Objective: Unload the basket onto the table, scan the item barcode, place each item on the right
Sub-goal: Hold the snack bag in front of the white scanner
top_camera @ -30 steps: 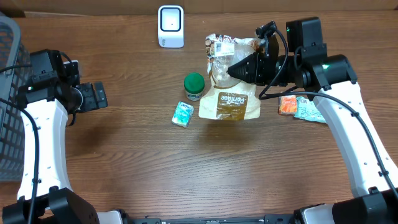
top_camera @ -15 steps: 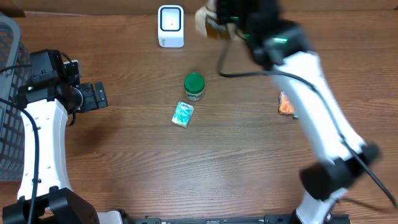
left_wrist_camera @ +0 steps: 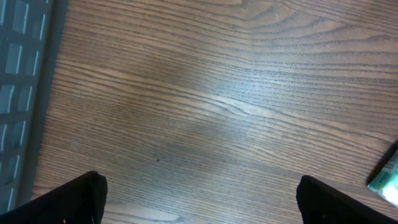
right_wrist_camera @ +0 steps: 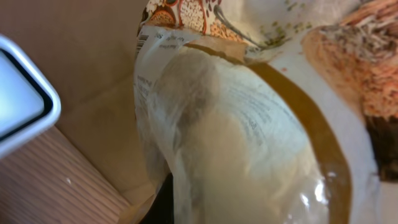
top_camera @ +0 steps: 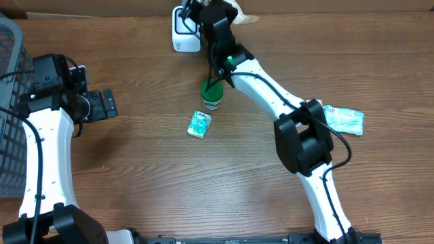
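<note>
I am carrying: a printed plastic bag in my right gripper.

Mock shop checkout, tabletop [top_camera: 203,190], barcode scanner [top_camera: 180,42], basket [top_camera: 8,122]

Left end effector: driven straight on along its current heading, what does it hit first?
Likely the bare wooden tabletop: the wrist view of the open left end effector shows only wood ahead. The small teal packet sits off to one side of that line, though depth is unclear.
</note>
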Controlling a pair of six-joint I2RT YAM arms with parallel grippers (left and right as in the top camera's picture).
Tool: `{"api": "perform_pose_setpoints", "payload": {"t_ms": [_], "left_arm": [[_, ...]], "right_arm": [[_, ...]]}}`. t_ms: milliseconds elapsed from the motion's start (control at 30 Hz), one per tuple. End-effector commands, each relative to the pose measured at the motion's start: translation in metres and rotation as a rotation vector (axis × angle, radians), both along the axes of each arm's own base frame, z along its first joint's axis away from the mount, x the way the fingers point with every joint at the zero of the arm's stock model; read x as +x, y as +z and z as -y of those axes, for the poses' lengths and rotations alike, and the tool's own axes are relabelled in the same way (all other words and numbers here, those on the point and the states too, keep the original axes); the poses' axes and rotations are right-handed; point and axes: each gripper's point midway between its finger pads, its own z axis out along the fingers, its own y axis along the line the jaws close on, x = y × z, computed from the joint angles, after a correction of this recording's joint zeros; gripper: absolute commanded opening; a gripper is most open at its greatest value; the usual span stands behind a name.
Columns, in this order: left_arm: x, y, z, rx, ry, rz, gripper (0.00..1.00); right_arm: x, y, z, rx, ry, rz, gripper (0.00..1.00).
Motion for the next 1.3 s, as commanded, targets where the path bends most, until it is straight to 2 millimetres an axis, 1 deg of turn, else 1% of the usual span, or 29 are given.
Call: {"api": "perform_pose_setpoints", "payload": {"t_ms": [0,100,200,267,400,500,600,1100,1167,1267], "left_arm": [[0.002,0.002,0.001,-0.01,0.009,0.01,0.99],[0.002,0.002,0.001,-0.01,0.009,0.01,1.0],[0.002,0.003,0.001,-0.01,0.009,0.01,0.99],[0.002,0.002,0.001,-0.01,0.009,0.01,1.0],[0.002,0.002,0.001,-0.01,0.009,0.01,1.0],[0.002,0.002,0.001,-0.01,0.009,0.01,0.99],[0.002,0.002,0.001,-0.01,0.009,0.01,1.0],[0.002,0.002,0.001,-0.01,0.009,0.01,1.0],[0.002,0.003,0.001,-0.01,0.009,0.01,1.0],[0.002,0.002,0.001,-0.01,0.009,0.01,0.99]], "right_arm": [[0.003,-0.01,-0.003,-0.144,0.013,0.008,0.04],[-0.003,-0.018,-0.018,-0.153,0.057,-0.014,0.04],[-0.008,-0.018,-0.028,-0.153,0.077,-0.013,0.04],[-0.008,-0.02,-0.03,-0.156,0.086,-0.02,0.04],[-0.012,-0.038,-0.033,-0.217,0.128,-0.086,0.04],[-0.012,-0.048,-0.033,-0.281,0.144,-0.099,0.04],[-0.011,-0.052,-0.034,-0.324,0.154,-0.097,0.04],[-0.013,-0.051,-0.036,-0.319,0.14,-0.095,0.04],[-0.013,-0.047,-0.035,-0.305,0.132,-0.091,0.04],[-0.014,-0.027,-0.033,-0.176,0.105,-0.068,0.04]]}}
